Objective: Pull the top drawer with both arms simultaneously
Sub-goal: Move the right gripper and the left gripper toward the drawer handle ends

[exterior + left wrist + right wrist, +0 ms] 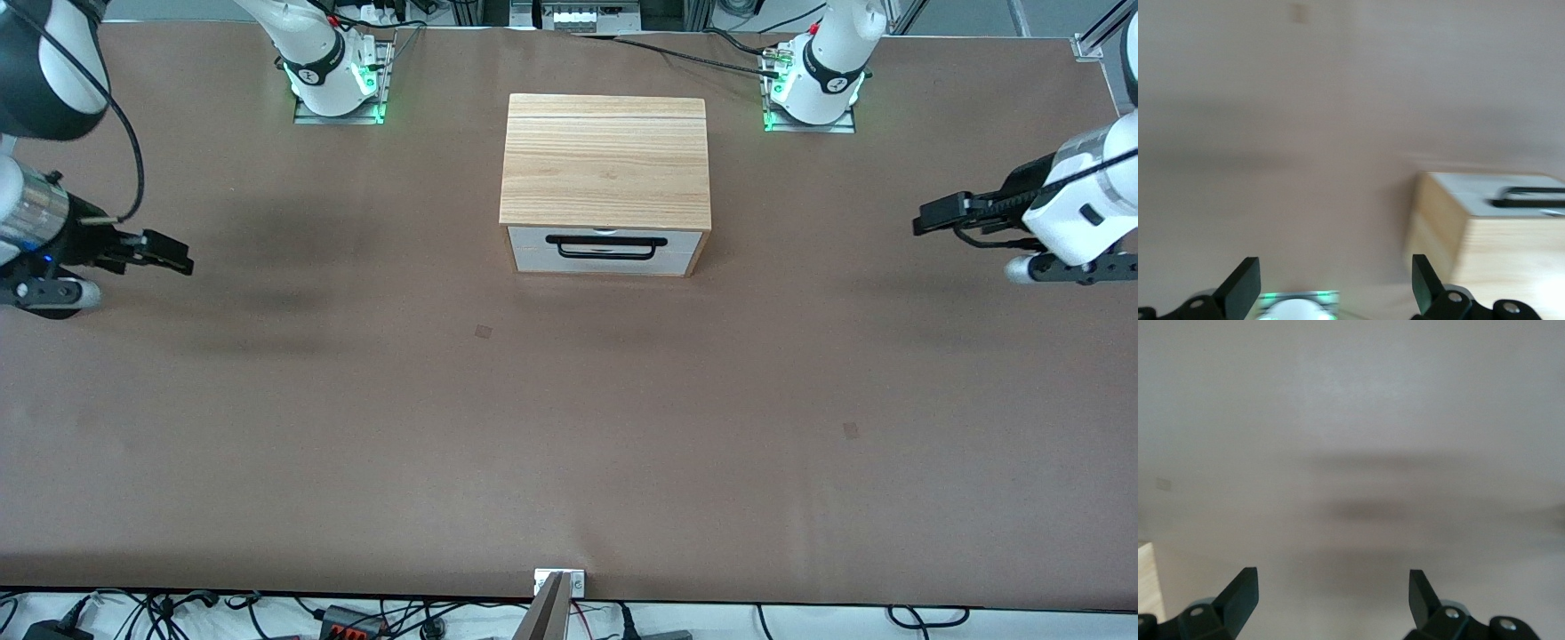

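Observation:
The top drawer (533, 252) is shut in the light-wood cabinet (605, 164) at the middle of the table. Its white front carries a long black bar handle (606, 247) and faces the front camera. My left gripper (922, 222) hangs open and empty over the table toward the left arm's end, well apart from the cabinet. The left wrist view shows the left gripper (1335, 288), the drawer front (1485, 192) and the handle (1531, 197). My right gripper (180, 256) hangs open and empty over the right arm's end. The right wrist view has the right gripper (1331, 595) over bare table, with a cabinet corner (1146, 583) at the edge.
The brown table (569, 427) stretches wide around the cabinet. The two arm bases (336, 76) (813, 84) stand with green lights on either side of the cabinet, farther from the front camera. A small metal bracket (558, 582) sits at the table's near edge.

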